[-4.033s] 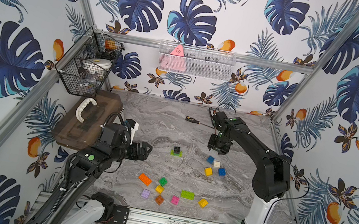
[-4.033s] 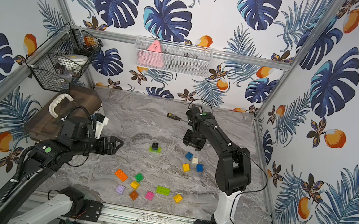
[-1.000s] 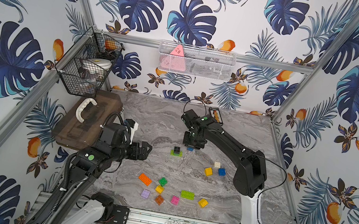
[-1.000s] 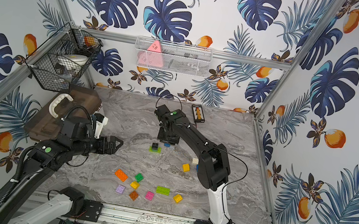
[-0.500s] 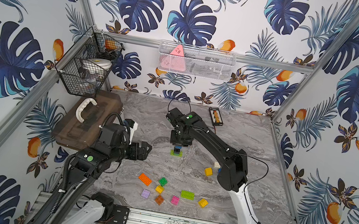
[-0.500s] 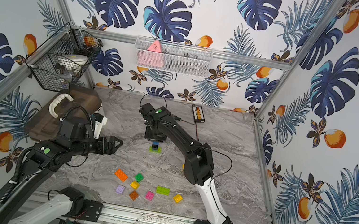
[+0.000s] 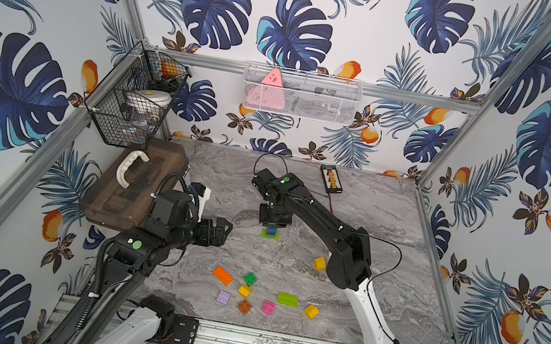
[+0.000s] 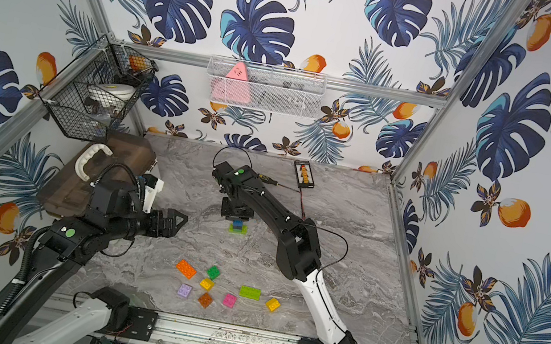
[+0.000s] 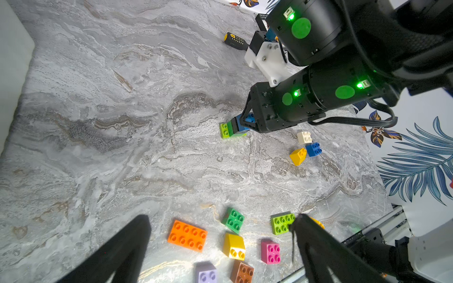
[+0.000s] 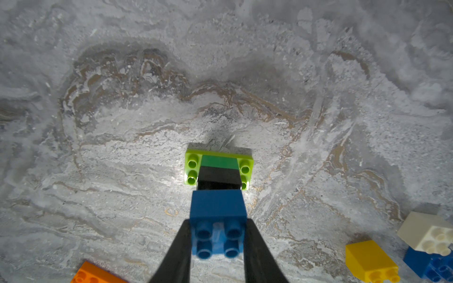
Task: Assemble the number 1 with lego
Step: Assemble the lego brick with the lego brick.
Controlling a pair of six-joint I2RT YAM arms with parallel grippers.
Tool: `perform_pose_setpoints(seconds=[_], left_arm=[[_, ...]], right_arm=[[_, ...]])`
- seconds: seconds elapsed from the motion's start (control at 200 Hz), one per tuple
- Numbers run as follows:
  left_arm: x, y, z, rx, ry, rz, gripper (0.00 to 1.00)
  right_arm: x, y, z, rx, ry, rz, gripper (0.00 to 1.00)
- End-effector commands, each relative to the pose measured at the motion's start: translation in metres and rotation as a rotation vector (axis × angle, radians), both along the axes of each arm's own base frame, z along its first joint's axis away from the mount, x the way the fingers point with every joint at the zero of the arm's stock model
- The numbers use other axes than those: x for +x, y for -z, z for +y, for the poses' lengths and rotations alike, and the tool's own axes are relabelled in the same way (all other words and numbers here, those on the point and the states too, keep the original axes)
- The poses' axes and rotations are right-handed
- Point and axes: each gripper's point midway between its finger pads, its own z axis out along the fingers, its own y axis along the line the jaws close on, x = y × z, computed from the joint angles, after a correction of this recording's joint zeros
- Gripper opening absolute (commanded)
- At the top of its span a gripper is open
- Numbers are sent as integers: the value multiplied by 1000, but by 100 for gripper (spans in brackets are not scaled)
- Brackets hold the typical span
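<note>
Right gripper (image 10: pixel 218 236) clenched on a blue brick (image 10: pixel 218 210), one finger on each flank, studs up; this brick stands directly over a small stack at mid-table, seen in both top views under the right arm's downward-pointing wrist; stack, from the bottom: lime base brick (image 10: pixel 192 167), green brick (image 10: pixel 219 161), black brick (image 10: pixel 218 180); whether the blue brick is pressed fully home cannot be told. Left gripper (image 7: pixel 223 233) released, jaws wide, nothing between them; it hangs above the marble table (image 7: pixel 388 239) on the robot's left side of the stack, well apart from it, near the brown case (image 7: pixel 133 186). Loose lego lies in a cluster near the front rail: orange long brick (image 7: pixel 223 275), green square brick (image 7: pixel 250 278), yellow sloped brick (image 7: pixel 244 290), lime long brick (image 7: pixel 287 299), pink brick (image 7: pixel 268 307), purple brick (image 7: pixel 223 297), dark orange brick (image 7: pixel 244 307), second yellow brick (image 7: pixel 311 311); none touches either gripper. A further group sits close together beside the right arm: third yellow brick (image 9: pixel 297 156), white brick (image 9: pixel 304 137), second blue brick (image 9: pixel 313 149).
</note>
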Motion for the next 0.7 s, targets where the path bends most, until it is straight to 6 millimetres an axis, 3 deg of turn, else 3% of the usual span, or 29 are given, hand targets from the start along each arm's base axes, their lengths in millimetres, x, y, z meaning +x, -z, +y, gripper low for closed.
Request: perform_pose_setpoints(seconds=[0.0, 0.696], left_arm=[[2, -3, 2, -1, -12, -15, 97], [2, -4, 3, 2, -15, -19, 97]], right_arm=[[-1, 2, -8, -39, -1, 11, 21], [7, 5, -8, -46, -50, 8, 21]])
